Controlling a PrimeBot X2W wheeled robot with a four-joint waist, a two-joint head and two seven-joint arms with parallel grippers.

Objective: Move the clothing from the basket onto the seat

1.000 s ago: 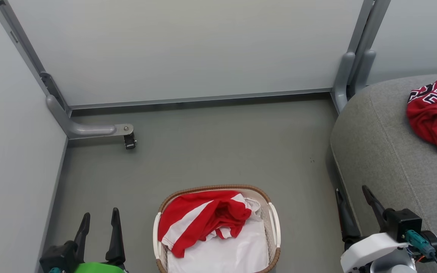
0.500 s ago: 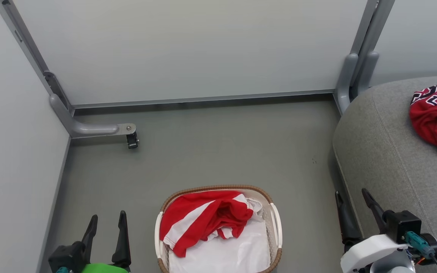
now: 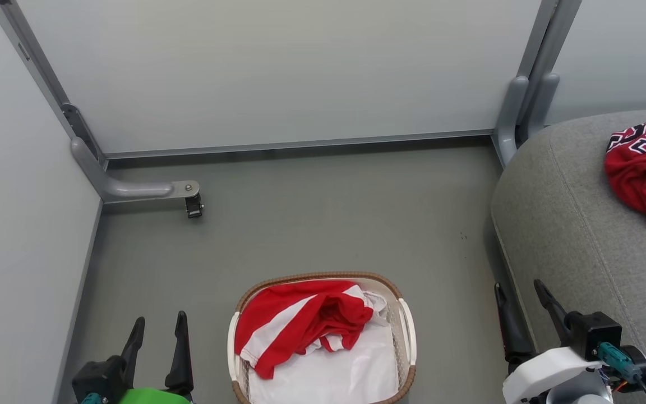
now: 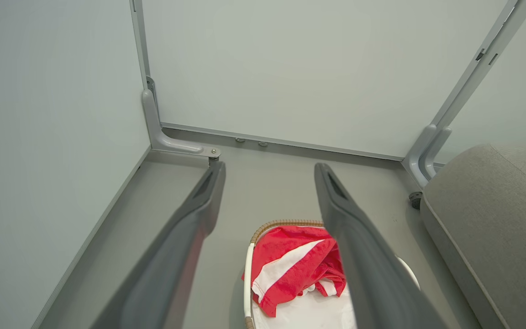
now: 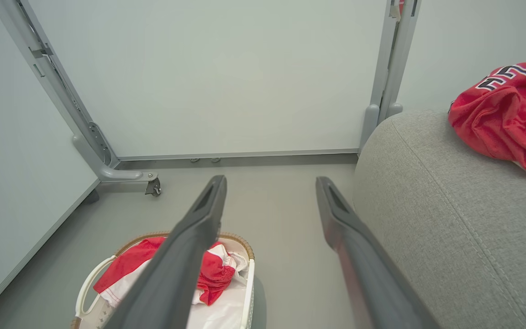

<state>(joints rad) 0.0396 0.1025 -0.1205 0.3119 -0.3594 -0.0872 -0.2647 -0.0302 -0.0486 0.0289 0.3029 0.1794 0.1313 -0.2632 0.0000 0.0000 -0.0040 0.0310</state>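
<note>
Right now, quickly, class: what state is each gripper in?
Left gripper: open, holding nothing.
Right gripper: open, holding nothing.

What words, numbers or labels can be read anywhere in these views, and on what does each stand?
Crumpled red garment on the seat: black, white-edged block characters along its top edge, creased and partly cut off by the frame, not readable for certain.
Red-and-white garment in the basket: no print shows.
No other lettering is visible.
</note>
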